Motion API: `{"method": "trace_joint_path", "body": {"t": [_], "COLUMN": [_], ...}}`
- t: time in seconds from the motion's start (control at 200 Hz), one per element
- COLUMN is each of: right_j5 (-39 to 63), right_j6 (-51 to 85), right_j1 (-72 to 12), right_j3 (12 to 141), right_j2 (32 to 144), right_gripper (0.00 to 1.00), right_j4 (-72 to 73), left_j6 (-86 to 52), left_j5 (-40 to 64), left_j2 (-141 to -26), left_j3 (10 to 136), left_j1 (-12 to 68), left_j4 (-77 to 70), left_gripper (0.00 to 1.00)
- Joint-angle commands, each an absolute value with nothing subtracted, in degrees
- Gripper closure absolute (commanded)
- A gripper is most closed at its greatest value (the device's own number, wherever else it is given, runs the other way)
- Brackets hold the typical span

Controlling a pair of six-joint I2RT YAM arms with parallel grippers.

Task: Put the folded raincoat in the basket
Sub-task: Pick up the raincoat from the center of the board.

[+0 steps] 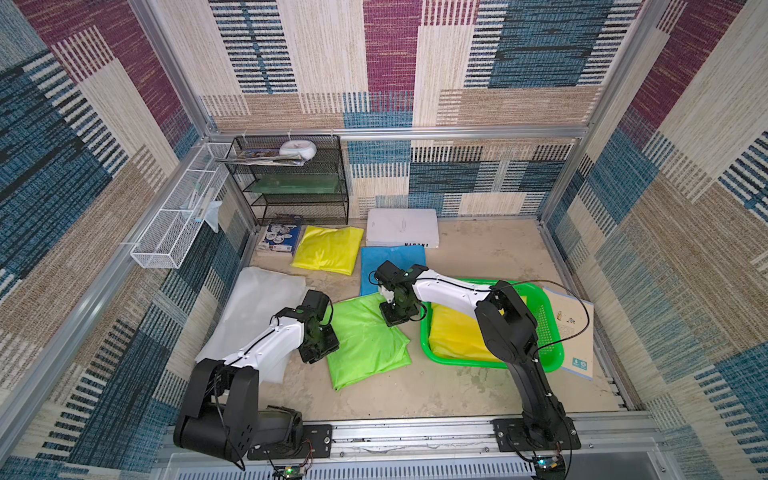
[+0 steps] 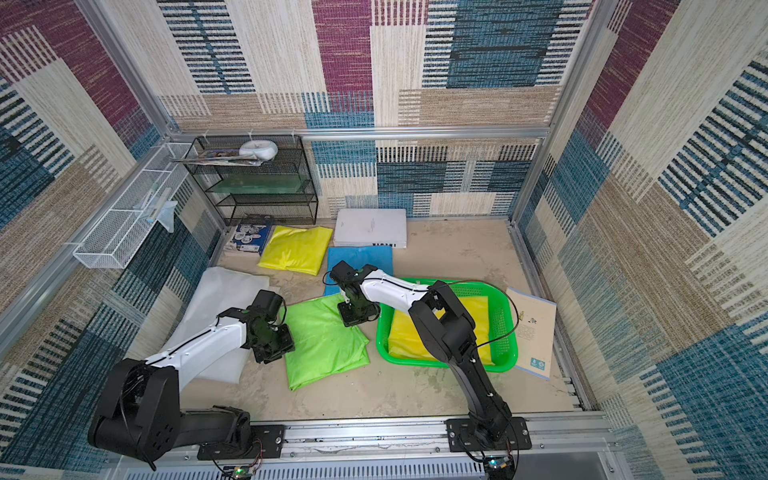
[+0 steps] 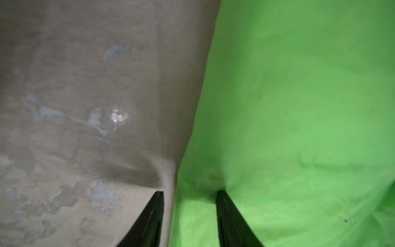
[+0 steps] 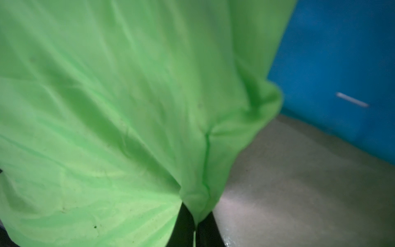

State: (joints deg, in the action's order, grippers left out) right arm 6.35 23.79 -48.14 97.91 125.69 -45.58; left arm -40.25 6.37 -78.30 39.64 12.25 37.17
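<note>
A lime-green folded raincoat [image 1: 365, 340] [image 2: 324, 340] lies on the table between my two arms. My left gripper [image 1: 320, 345] [image 2: 274, 345] is at its left edge. In the left wrist view the left gripper [image 3: 190, 192] is open, with one finger on the bare table, the other on the raincoat [image 3: 299, 107], and the edge between them. My right gripper [image 1: 399, 316] [image 2: 357, 316] [image 4: 195, 216] is shut on the raincoat's [image 4: 106, 107] far right corner, pinching a fold. The green basket [image 1: 544, 324] [image 2: 505, 328] stands just right of it and holds a yellow raincoat [image 1: 457, 336].
A second yellow raincoat [image 1: 328, 249], a blue one [image 1: 390, 259] and a white book [image 1: 403, 227] lie at the back. A translucent white sheet [image 1: 257, 307] lies under my left arm. A booklet [image 1: 573, 332] lies right of the basket. A black mesh rack [image 1: 291, 178] and a white wire basket [image 1: 174, 224] stand back left.
</note>
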Motion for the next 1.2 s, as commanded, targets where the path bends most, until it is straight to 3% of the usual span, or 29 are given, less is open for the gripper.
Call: {"method": "trace_joint_path", "body": {"t": [0.0, 0.055, 0.245, 0.421, 0.711, 0.836, 0.992, 1.092, 1.192], "right_j5": [6.6, 6.8, 7.4, 7.8, 13.5, 14.4, 4.8, -1.2, -5.2], "right_j6": [23.7, 23.7, 23.8, 24.2, 25.5, 24.9, 22.0, 22.3, 23.2], "right_j1": [-48.2, -48.2, -48.2, -48.2, -48.3, -48.1, -46.9, -44.0, -39.0], "right_j3": [97.8, 97.7, 97.3, 97.9, 103.6, 106.5, 110.5, 106.4, 97.7], "right_j2": [126.1, 126.0, 125.4, 124.0, 117.3, 113.5, 108.0, 101.5, 93.6], "right_gripper": [0.98, 0.98, 0.99, 1.00, 1.00, 1.00, 1.00, 1.00, 1.00], "right_j4": [-46.0, -45.9, -45.1, -45.3, -46.7, -47.7, -55.8, -59.5, -60.7], "left_j6": [-40.0, -39.8, -39.3, -39.9, -37.7, -35.8, -38.4, -39.9, -42.0], "left_j5": [8.2, 8.1, 5.9, 4.7, -0.2, 3.7, 11.2, 12.4, 8.8], "left_j2": [-79.7, -80.0, -78.4, -75.4, -64.0, -62.2, -63.6, -69.1, -77.0], "left_j3": [39.2, 39.5, 39.6, 41.3, 55.3, 63.0, 70.3, 76.5, 84.0], "left_j1": [12.2, 12.2, 12.2, 12.2, 11.7, 11.6, 11.9, 16.7, 27.7], "left_j4": [33.6, 33.4, 35.1, 39.3, 55.8, 59.8, 60.1, 60.2, 59.8], "left_gripper": [0.60, 0.66, 1.00, 1.00, 1.00, 1.00, 1.00, 1.00, 1.00]}}
